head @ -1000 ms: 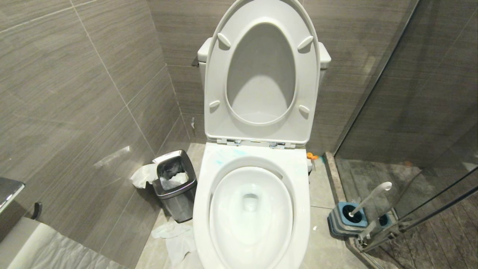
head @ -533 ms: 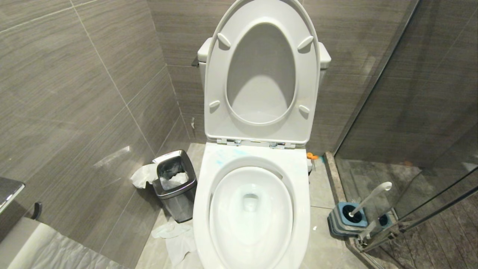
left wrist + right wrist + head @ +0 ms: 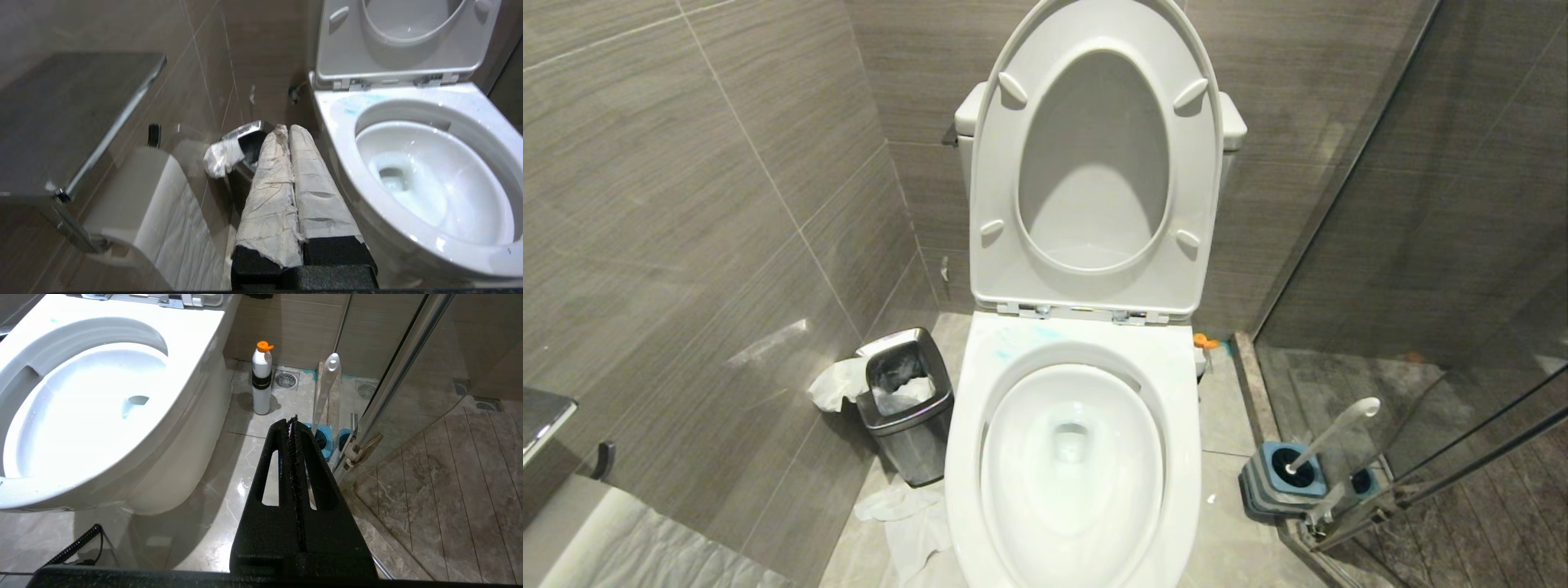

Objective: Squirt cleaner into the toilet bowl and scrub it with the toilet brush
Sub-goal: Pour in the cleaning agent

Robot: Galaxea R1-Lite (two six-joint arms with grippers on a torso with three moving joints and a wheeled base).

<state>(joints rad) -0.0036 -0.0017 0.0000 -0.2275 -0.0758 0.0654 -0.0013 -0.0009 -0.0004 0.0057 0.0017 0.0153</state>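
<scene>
Where the grey tiled wall runs down the robot's left, a toilet-paper roll [image 3: 629, 543] hangs under a steel holder [image 3: 543, 416] at the near edge of the head view. Next along the floor stands a small square steel bin [image 3: 907, 404] with crumpled tissue spilling over its rim, and more tissue [image 3: 907, 523] lies on the floor just beside the toilet's base. The left gripper [image 3: 286, 132], its fingers wrapped in white tape and pressed together on nothing, is held level, short of the bin and the toilet bowl [image 3: 1072, 457]. The bowl sits in the middle, its seat and lid [image 3: 1094, 163] raised upright against the tank, water in the basin and faint blue smears on the rim near the hinges. To the right of the bowl, the cleaner [image 3: 261, 379] stands upright on the floor tiles close to the back wall, just beside the pedestal; in the head view only its orange cap [image 3: 1203, 343] peeks past the bowl. The right gripper [image 3: 292, 422] is shut and empty, pointing over the floor toward the brush. Farther right, the toilet brush [image 3: 1327, 437] leans in its blue-and-grey holder [image 3: 1278, 486], which sits against the glass shower door [image 3: 1421, 286].
</scene>
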